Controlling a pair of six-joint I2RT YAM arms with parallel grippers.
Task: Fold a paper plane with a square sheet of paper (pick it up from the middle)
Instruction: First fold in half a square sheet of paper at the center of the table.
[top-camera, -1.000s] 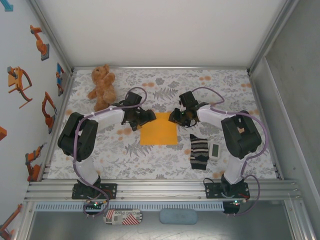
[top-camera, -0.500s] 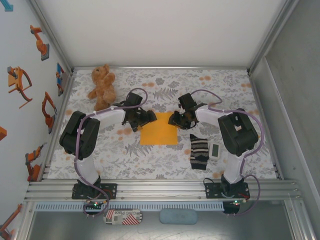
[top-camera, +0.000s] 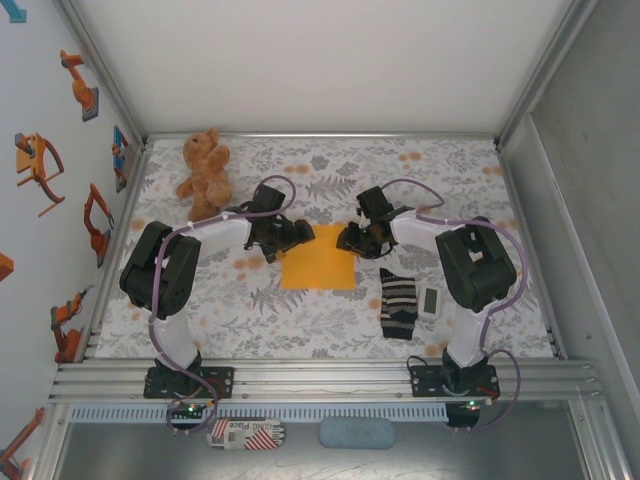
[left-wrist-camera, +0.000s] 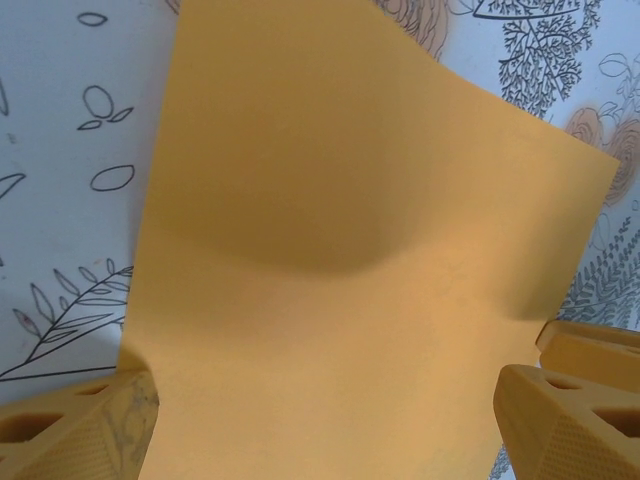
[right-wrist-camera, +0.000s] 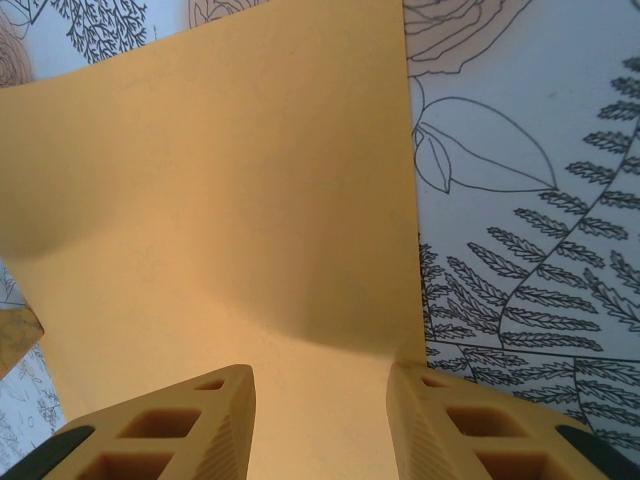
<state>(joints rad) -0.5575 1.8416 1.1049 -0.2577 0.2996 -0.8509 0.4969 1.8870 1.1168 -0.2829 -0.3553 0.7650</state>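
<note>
Lying unfolded, orange-yellow paper square (top-camera: 318, 260)

The square sheet of paper (top-camera: 318, 262) is thin, smooth and matt. The table (top-camera: 330, 320) wears a matt printed covering. The teddy bear (top-camera: 205, 170) is fuzzy plush, the sock (top-camera: 398, 305) knitted cloth. The left gripper (left-wrist-camera: 320, 395) has dull yellow plastic fingers (left-wrist-camera: 90, 440) with finely ribbed inner faces.

The square sheet of paper (top-camera: 318, 260), plain orange-yellow and unfolded, lies on the table (top-camera: 470, 190), its far corners beneath the left end effector (top-camera: 291, 236) and right end effector (top-camera: 349, 238).
</note>
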